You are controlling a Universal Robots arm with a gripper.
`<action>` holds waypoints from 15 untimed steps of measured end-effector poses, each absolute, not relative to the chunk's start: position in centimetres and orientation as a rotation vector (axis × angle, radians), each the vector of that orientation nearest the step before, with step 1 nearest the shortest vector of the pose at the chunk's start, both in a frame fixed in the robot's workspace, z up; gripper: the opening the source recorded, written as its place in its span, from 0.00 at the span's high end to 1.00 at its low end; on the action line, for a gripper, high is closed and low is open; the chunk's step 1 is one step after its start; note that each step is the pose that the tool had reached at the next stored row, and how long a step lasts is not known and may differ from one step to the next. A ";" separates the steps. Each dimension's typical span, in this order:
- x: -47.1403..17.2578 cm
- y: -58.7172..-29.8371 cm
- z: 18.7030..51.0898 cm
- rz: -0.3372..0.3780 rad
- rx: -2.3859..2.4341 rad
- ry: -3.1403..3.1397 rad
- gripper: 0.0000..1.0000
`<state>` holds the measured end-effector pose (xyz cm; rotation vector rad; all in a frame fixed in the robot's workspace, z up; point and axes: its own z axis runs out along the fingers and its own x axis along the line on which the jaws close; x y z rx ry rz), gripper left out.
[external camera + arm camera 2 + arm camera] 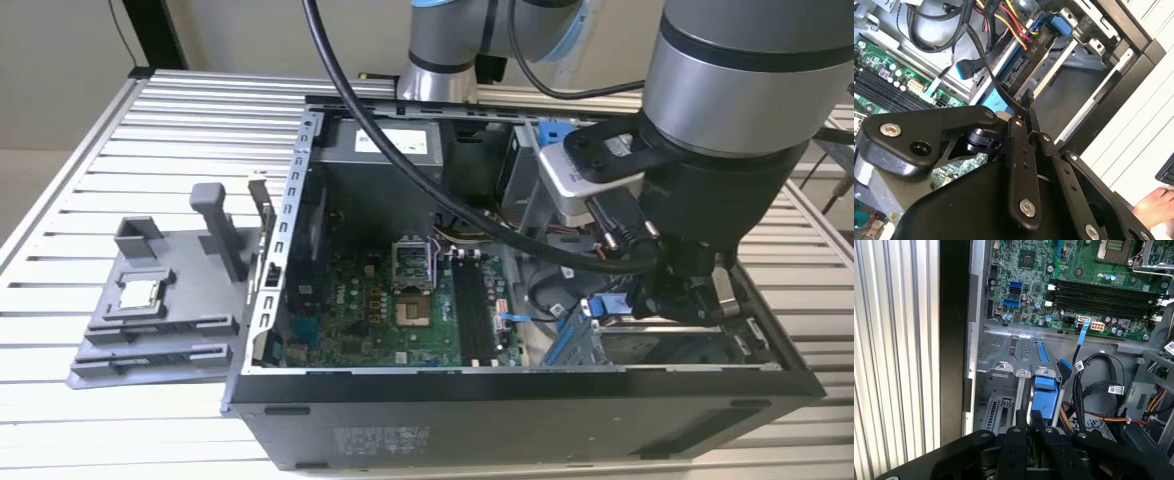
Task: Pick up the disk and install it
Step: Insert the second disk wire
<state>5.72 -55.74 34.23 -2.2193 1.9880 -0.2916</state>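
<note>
The disk (1045,392) stands on edge in the drive cage (1004,371) at the front corner of the open computer case (534,400), its blue rail facing up. In the second wrist view the disk (1010,56) lies in the metal bay beside coloured power wires. In the exterior view a blue bit of it (607,305) shows under the arm. My gripper (1029,416) hangs just above the cage, right beside the blue rail, its fingers (1021,419) drawn together with nothing seen between them. The gripper (1029,97) points down toward the disk's connector end.
The green motherboard (400,300) covers part of the case floor, with black cables (1089,390) running next to the cage. A grey fixture (160,310) holding a small square chip (140,292) sits on the slatted table (80,420) at the exterior view's left. A person's hand (1154,205) shows outside the case.
</note>
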 end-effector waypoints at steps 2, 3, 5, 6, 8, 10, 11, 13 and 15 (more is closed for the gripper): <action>5.7 -55.7 34.2 -0.292 -2.219 1.988 1.00; 5.7 -55.7 34.2 -0.292 -2.219 1.988 1.00; 5.7 -55.7 34.2 -0.280 -2.213 1.985 1.00; 5.7 -55.7 34.2 -0.268 -2.206 1.982 1.00; 5.7 -55.7 34.2 -0.238 -2.187 1.974 1.00; 5.7 -55.7 34.2 -0.228 -2.178 1.974 1.00; 5.8 -55.7 34.2 -0.226 -2.177 1.976 1.00; 5.8 -55.7 34.2 -0.224 -2.173 1.980 1.00; 5.8 -55.7 34.2 -0.221 -2.167 1.985 1.00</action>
